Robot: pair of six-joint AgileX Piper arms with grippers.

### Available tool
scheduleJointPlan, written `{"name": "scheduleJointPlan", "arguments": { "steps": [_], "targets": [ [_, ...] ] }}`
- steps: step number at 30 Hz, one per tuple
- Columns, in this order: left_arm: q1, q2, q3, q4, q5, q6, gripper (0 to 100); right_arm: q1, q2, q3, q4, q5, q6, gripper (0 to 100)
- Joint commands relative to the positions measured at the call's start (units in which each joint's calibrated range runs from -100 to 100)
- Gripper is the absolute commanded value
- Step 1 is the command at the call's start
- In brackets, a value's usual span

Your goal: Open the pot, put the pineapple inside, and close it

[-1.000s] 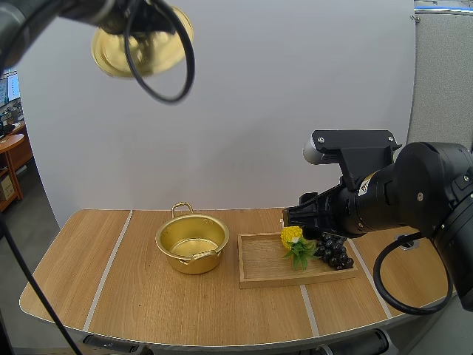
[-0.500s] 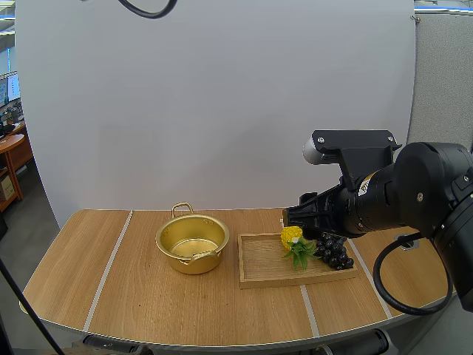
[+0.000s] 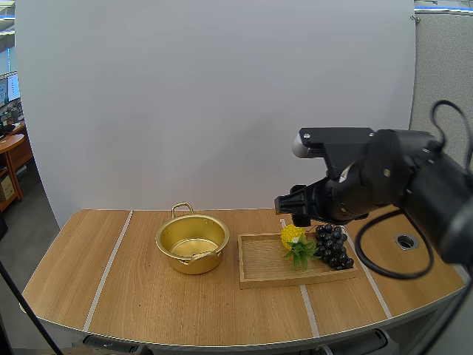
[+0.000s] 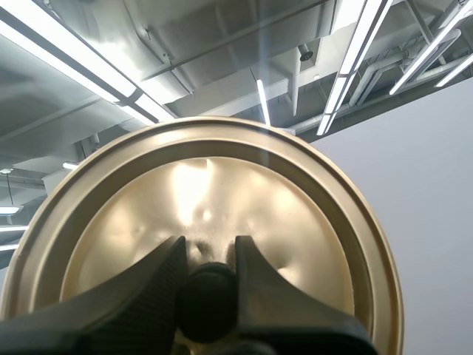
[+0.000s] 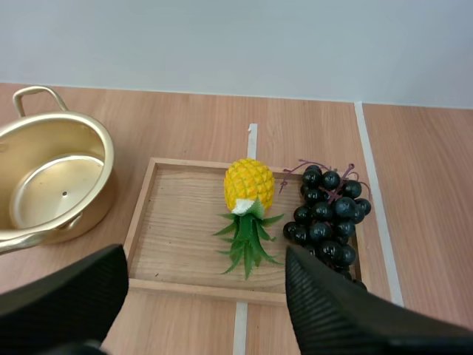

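The gold pot [image 3: 192,243] stands open on the table, left of the wooden tray [image 3: 262,265]; it also shows beside the tray [image 5: 177,229] as the pot [image 5: 52,185]. A small yellow pineapple [image 3: 293,242] with green leaves lies on the tray, next to dark grapes [image 3: 332,246]. My right gripper [image 5: 207,296] hovers open above the tray's near edge, the pineapple [image 5: 247,196] lying beyond its fingers. My left gripper [image 4: 207,277] is shut on the black knob of the gold lid [image 4: 295,222], held up against the ceiling.
The bunch of grapes [image 5: 329,214] fills the tray's right end, touching the pineapple's leaves. A round hole [image 3: 403,240] sits in the table at the far right. Pale strips run across the wooden tabletop [image 3: 111,259].
The left arm has carried the lid up out of the high view. The right arm has moved left and forward over the tray's near edge.
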Motion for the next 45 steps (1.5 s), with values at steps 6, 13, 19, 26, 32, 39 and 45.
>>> {"name": "scheduleJointPlan", "arguments": {
  "steps": [6, 13, 19, 26, 32, 39, 45],
  "targets": [
    [-0.03, -0.2, -0.57, 0.68, -1.95, -0.71, 0, -0.18, 14.76, -6.2, -0.82, -7.36, -0.73, 100],
    [-0.03, -0.2, -0.57, 0.68, -1.95, -0.71, 0, -0.18, 24.68, -12.19, -0.82, -7.8, -0.73, 100],
    [-0.03, -0.2, -0.57, 0.68, -1.95, -0.71, 0, -0.18, 30.47, -13.36, -3.06, -10.47, -0.73, 100],
    [-0.03, -0.2, -0.57, 0.68, -1.95, -0.71, 0, -0.18, 36.76, -13.36, -5.0, -15.43, -0.73, 100],
    [-0.03, -0.2, -0.57, 0.68, -1.95, -0.71, 0, -0.18, 41.56, -13.36, -5.0, -19.09, -0.73, 100],
    [-0.03, -0.2, -0.57, 0.68, -1.95, -0.71, 0, -0.18, 45.69, -13.64, -5.92, -22.47, -0.73, 100],
    [-0.03, -0.2, -0.57, 0.68, -1.95, -0.71, 0, -0.18, 47.62, -13.8, -6.48, -24.24, -0.73, 100]
  ]
}}
